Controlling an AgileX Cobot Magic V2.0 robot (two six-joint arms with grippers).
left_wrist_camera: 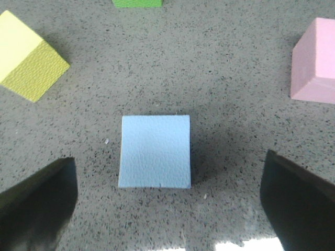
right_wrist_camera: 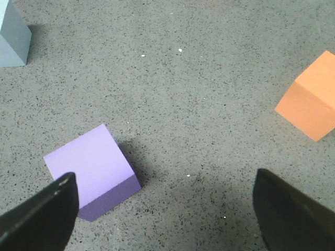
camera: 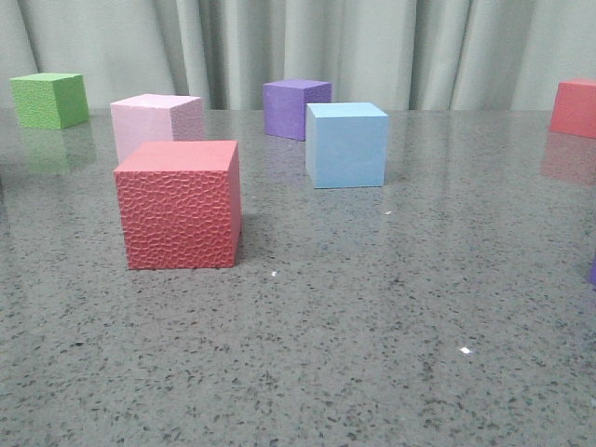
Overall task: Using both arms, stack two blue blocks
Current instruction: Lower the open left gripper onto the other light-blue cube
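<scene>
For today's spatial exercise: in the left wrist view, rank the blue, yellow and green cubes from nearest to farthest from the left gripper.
1. Blue cube: on the table, well below the left gripper's open fingers.
2. Yellow cube: off to one side.
3. Green cube: at the far edge.

the front camera sits low, almost at the level of the table (camera: 372,354), and it looks forward over the grey speckled top to a curtain (camera: 391,47) at the back. it stands close to a red textured cube (camera: 179,207).

the left wrist camera looks down steeply, from quite near, on a blue block (left_wrist_camera: 155,151) that lies on the table, well below the two fingers of the left gripper (left_wrist_camera: 168,201). this view shares a pink cube (left_wrist_camera: 314,63) with the front view (camera: 156,123).

the right wrist camera also looks down, from near, over a light purple cube (right_wrist_camera: 90,170) and an orange cube (right_wrist_camera: 309,99), with the right gripper (right_wrist_camera: 165,217) at its edge.
</scene>
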